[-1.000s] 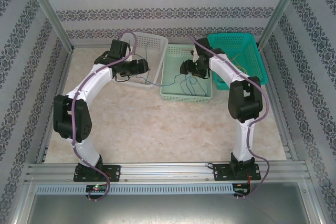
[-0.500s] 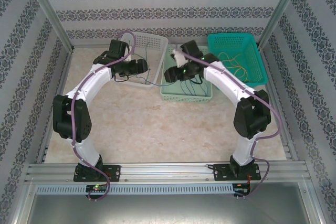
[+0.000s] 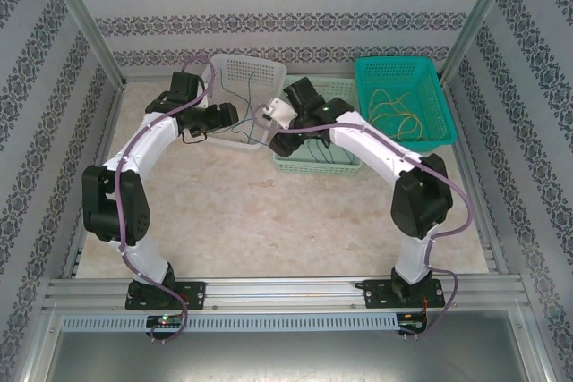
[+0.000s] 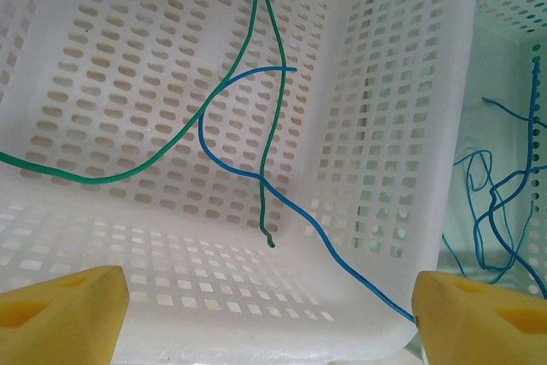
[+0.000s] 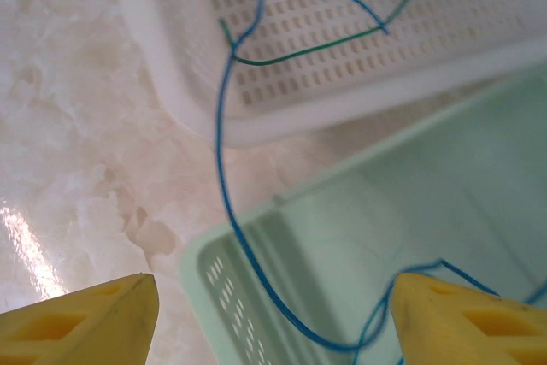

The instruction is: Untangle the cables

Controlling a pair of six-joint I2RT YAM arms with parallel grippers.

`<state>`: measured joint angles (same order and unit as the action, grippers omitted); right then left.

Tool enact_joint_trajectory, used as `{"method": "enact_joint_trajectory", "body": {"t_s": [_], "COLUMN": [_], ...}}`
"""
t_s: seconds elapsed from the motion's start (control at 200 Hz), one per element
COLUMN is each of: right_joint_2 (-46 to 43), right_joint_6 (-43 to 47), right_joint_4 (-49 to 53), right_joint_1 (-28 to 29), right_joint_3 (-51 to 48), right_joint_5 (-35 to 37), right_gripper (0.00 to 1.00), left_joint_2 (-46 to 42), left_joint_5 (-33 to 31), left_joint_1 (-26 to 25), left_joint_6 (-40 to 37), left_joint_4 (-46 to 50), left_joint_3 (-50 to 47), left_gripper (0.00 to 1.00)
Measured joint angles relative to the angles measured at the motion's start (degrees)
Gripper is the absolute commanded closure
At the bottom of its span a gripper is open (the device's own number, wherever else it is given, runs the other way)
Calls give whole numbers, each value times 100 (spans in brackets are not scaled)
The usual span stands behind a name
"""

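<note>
Two green cables lie in the white basket. A blue cable crosses them and runs to the edge of my left gripper's right fingertip. The left gripper hangs over the basket's near wall, open, its jaws wide apart with nothing between them. From the right wrist, the same blue cable leaves the white basket, crosses the table and drops into the pale green basket. My right gripper is open above that basket's corner, the cable passing loose between its fingers. From above, the left gripper and the right gripper are close together.
More blue cables lie tangled in the pale green basket. Yellow cables sit coiled in the teal basket at the back right. Bare marble table stretches in front of the baskets.
My right arm has swung left, from over the pale green basket's right side to its left corner. The left arm has drawn back a little to the left.
</note>
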<state>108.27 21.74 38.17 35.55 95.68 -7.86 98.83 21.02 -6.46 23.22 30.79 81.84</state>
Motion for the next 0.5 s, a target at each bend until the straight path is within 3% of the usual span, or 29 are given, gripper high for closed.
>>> {"method": "enact_joint_trajectory", "body": {"t_s": [0.13,0.31,0.5], "right_joint_2": [328,852,949], "right_joint_6": [245,393,417], "right_joint_4": [52,229,219], "right_joint_1": [146,131,94], "right_joint_3": [20,321,354], "right_joint_5": [13,195,273], "right_gripper": [32,46,76], "left_joint_2": [-13,-68,-216], "left_joint_5": [15,15,11], "left_joint_1": [11,11,11], "left_joint_6": [2,2,0], "left_joint_4": [0,0,2], "left_joint_3": [2,-2,-79], "left_gripper": [13,12,12]}}
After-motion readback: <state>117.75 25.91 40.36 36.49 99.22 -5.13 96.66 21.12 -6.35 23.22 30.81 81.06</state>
